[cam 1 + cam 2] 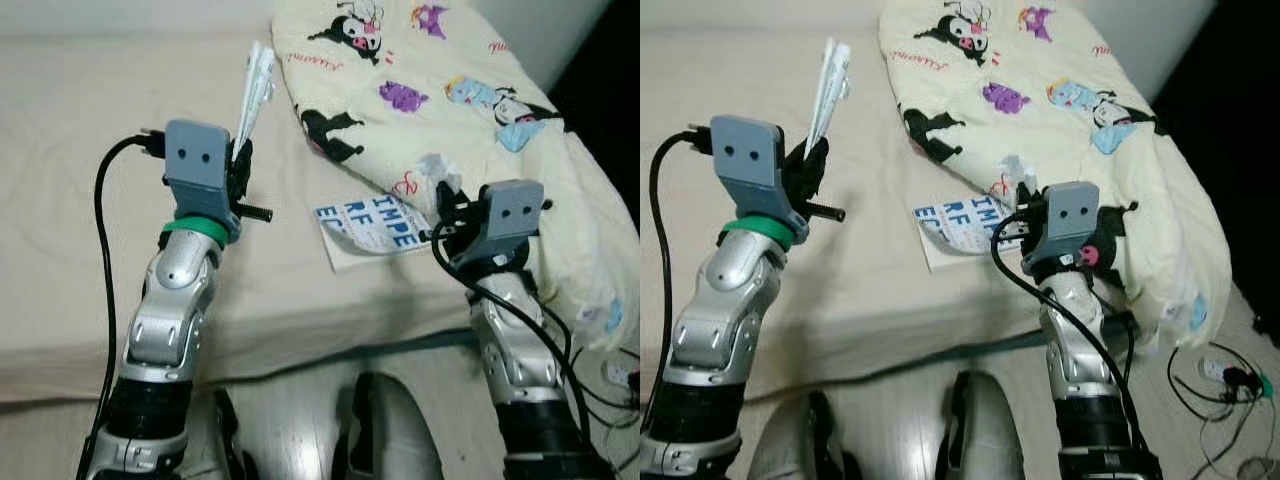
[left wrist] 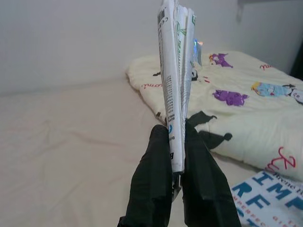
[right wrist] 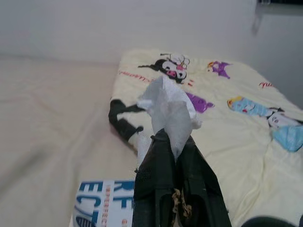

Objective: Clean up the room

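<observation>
Left eye view: left gripper (image 1: 240,165) raised over the cream bed sheet (image 1: 70,200), black fingers pinched on a thin folded white packet (image 1: 256,85) held upright on edge; right gripper (image 1: 447,205) lower, at the edge of the cartoon-print comforter (image 1: 450,90), over a magazine (image 1: 370,232) with blue letters lying flat on the sheet, its far corner tucked under the comforter; bit of crumpled white tissue (image 1: 433,170) poking up just beyond the right gripper; black cable (image 1: 104,260) looping beside the left arm; more cables (image 1: 610,385) on the floor at the right.

Right eye view: same layout; packet standing above the left wrist camera housing (image 1: 748,152); magazine half hidden behind the right wrist housing (image 1: 1072,215); comforter heaped along the right side of the bed.

Left wrist view: both fingers (image 2: 154,184) closed tight on the lower end of the packet, a barcode visible near its top edge; comforter and a corner of the magazine beyond, pale wall (image 2: 71,38) behind.

Right wrist view: fingers (image 3: 158,175) together, clamping the crumpled tissue, which fans out above the tips; magazine flat on the sheet just below, comforter past it.
</observation>
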### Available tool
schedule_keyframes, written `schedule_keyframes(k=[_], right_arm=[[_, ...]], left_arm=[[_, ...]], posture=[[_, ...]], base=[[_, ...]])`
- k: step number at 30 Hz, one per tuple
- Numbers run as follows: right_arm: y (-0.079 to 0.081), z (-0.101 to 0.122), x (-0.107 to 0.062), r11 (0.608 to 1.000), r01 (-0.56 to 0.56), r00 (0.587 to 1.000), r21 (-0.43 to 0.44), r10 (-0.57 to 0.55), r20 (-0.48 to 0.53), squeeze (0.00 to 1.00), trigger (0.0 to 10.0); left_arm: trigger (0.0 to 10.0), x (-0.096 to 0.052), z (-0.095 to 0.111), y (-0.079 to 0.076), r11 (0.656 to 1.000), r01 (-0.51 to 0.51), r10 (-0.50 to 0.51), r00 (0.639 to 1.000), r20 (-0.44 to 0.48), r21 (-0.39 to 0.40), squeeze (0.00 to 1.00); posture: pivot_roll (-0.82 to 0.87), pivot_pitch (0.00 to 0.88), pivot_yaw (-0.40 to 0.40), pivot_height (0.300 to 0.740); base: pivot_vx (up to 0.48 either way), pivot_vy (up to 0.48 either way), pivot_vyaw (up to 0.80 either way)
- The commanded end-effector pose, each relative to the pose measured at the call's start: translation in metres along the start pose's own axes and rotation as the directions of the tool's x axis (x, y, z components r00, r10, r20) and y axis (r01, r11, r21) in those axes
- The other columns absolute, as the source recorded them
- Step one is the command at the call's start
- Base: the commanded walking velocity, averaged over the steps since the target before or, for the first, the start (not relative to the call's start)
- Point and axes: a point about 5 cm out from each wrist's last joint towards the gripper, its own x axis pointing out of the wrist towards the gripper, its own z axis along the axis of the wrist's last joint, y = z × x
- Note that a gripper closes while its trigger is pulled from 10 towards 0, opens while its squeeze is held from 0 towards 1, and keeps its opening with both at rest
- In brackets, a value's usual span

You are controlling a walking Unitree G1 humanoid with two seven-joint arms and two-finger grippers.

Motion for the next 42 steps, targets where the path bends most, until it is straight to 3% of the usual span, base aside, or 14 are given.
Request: schedule_keyframes(k=[1, 23, 42], right_arm=[[-0.005, -0.007, -0.005, 1.0, 0.027, 0.999, 0.002, -0.027, -0.022, 0.0, 10.0], [-0.008, -0.015, -0.008, 0.999, 0.047, 0.997, -0.001, -0.047, -0.058, 0.0, 10.0], [0.002, -0.017, -0.007, 0.999, 0.032, 0.998, 0.03, -0.03, -0.054, 0.0, 10.0]], left_arm=[[10.0, 0.004, -0.001, -0.007, 1.0, 0.017, -0.017, 1.0, -0.007, -0.012, 0.0], [10.0, 0.01, 0.0, -0.022, 0.998, 0.049, -0.05, 0.999, -0.015, -0.037, 0.0], [10.0, 0.0, -0.017, -0.027, 0.992, 0.106, -0.111, 0.991, -0.078, -0.065, 0.0]], posture=[[-0.07, 0.062, -0.004, 0.659], [-0.08, 0.069, 0.001, 0.737], [-0.07, 0.061, 0.011, 0.737]], base=[[0.0, 0.0, 0.0], [0.0, 0.0, 0.0], [0.0, 0.0, 0.0]])
